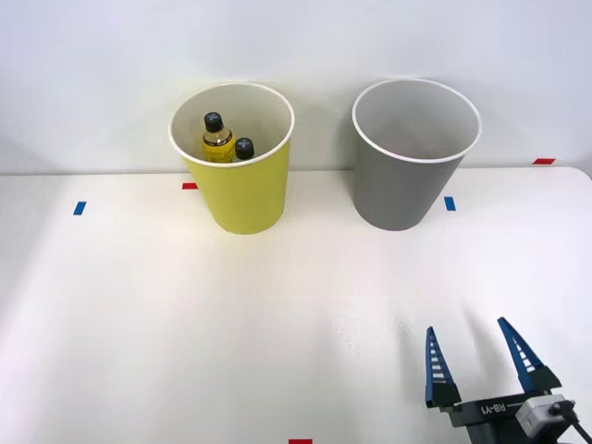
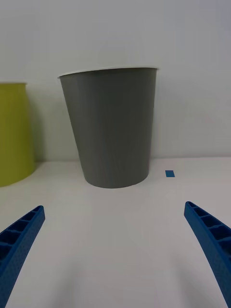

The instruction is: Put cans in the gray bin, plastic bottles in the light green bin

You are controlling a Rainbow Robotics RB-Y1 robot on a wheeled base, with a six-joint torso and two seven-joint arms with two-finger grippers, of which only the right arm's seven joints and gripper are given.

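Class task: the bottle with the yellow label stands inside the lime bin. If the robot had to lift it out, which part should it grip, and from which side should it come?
Probably grip the black cap and neck of the yellow-label bottle, coming straight down from above. It stands upright, deep in the lime bin; the wall blocks sideways approaches, and a second bottle sits close beside it. The right hand is open.

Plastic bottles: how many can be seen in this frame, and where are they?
2. Both stand inside the light green bin: the yellow-label bottle toward its back left, the second bottle beside it on the right. More could be hidden lower in either bin.
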